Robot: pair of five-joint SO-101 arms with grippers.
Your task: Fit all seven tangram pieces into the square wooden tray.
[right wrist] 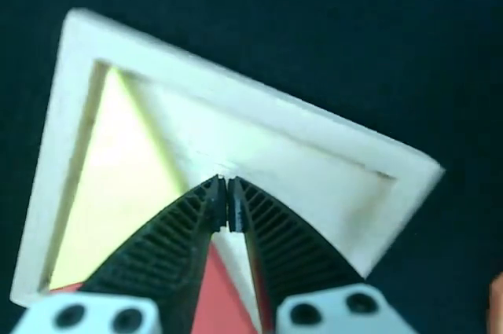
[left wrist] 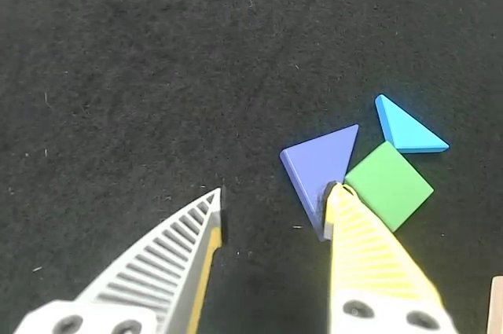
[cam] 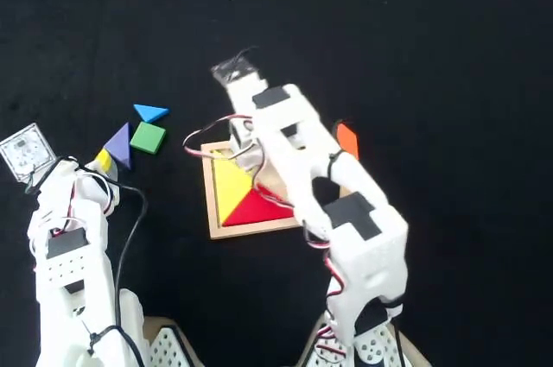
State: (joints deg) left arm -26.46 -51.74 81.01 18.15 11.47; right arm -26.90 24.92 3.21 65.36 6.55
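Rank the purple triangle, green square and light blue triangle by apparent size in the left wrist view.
Largest: the purple triangle and the green square, too alike to rank.
Smallest: the light blue triangle.

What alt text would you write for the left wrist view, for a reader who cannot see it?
The left gripper hangs open above a black cloth, one fingertip overlapping the edge of a purple triangle. A green square sits against that triangle, and a blue triangle lies next to the square.
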